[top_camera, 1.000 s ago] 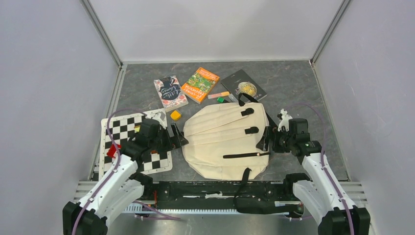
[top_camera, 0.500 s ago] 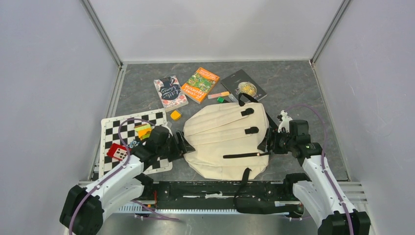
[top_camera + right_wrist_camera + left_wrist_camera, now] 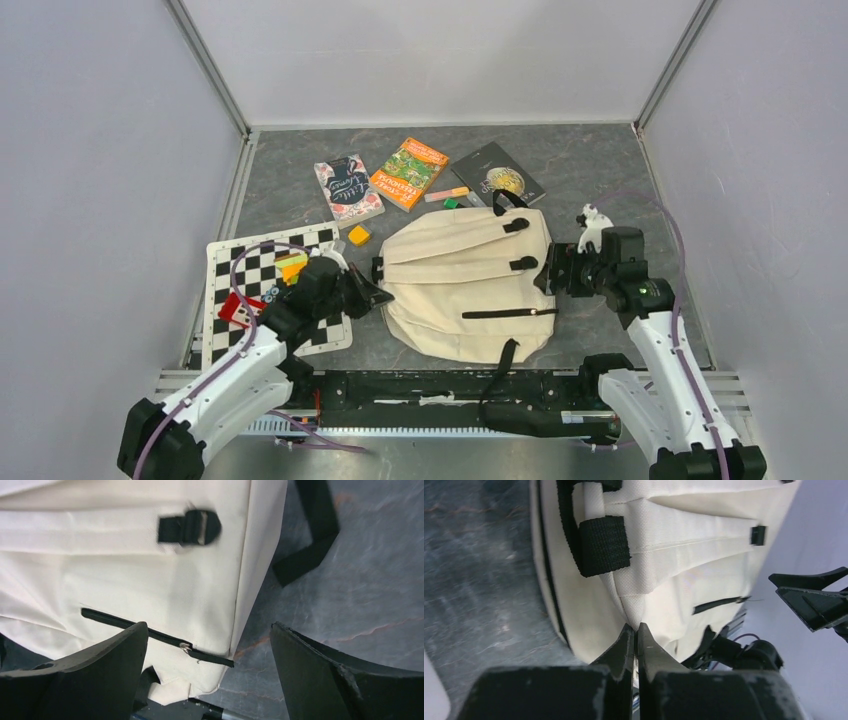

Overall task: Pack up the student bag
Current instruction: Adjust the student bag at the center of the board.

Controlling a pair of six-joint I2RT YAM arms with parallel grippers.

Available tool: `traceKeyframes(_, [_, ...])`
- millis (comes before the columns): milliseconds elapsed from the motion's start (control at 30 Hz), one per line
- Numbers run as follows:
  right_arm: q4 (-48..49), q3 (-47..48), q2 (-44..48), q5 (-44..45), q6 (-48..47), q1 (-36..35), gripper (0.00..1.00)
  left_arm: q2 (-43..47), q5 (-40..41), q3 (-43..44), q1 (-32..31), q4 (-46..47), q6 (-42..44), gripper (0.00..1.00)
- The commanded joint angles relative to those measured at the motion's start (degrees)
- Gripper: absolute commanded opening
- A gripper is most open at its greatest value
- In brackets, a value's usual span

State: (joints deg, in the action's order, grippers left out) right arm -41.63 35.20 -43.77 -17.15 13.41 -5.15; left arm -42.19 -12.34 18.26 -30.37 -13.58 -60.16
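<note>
Both edges attended: left claw (image 3: 636,630) pinches student bag (image 3: 684,555) fabric; right claw (image 3: 209,630) gapes wide alongside.

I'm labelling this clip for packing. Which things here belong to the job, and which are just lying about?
In the job: student bag; left claw, shut on its edge; right claw, open over its other edge; likely floral book, orange book, black book, markers.
Lying about, it seems: checkered mat, red item, orange block.

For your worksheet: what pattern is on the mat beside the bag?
The mat shows black-and-white checks, clearest from top external.
</note>
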Motion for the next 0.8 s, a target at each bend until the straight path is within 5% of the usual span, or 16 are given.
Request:
traceKeyframes(0, [2.9,7.9,0.7,1.4,-4.2,-0.1,0.98,-0.1,-2.3,9.6,-0.2,5.0,-2.2,0.02])
traceKeyframes(267, [18.9,12.5,-3.4,-6.8,-2.3,-4.3,0.98,-1.4,-0.5,21.0,-0.2,4.7,-1.5,0.02])
traceKeyframes(500, [22.3,20.9,-11.5,1.2,-6.0,-24.0,0.98,-2.7,1.6,23.7,-0.2,6.7,-4.0,0.02])
traceKeyframes(767, [33.8,12.7,-3.1,16.5,-14.9,-45.7,0.98,-3.0,5.2,27.5,-0.2,3.7,-3.0,0.02])
